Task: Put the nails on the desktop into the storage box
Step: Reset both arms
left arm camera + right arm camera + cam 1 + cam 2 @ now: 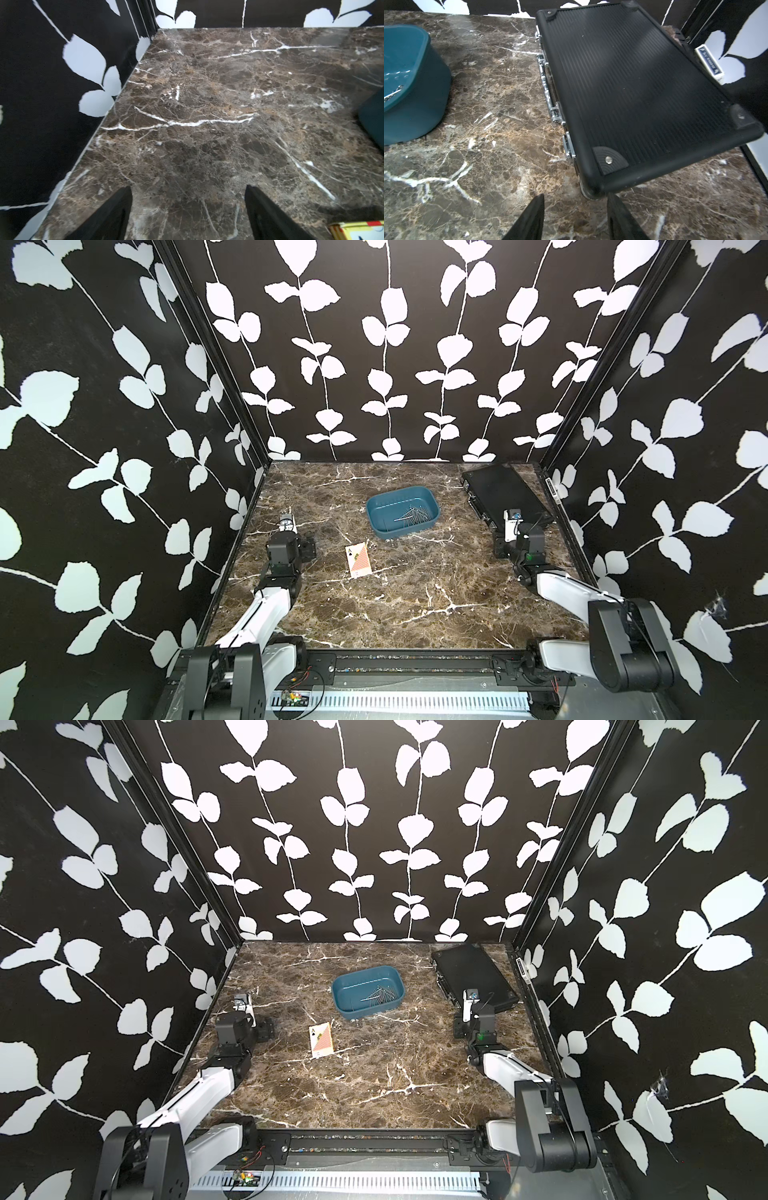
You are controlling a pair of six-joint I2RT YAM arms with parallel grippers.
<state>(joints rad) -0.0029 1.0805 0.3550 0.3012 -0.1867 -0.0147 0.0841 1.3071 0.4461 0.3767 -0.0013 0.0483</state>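
Lying heaped inside the tub (398, 533), the nails (409, 516) look gathered; the left pincer (188, 187) and right pincer (575, 195) hang released and empty, well apart from the tub. A stray nail could hide among the pale veins of the counter (415, 593), or an arm could bump the tub and spill them.

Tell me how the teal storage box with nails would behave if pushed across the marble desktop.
The storage box probably slides easily: smooth plastic on polished desktop. It likely stays upright, being low and wide. The loose nails would probably shift.
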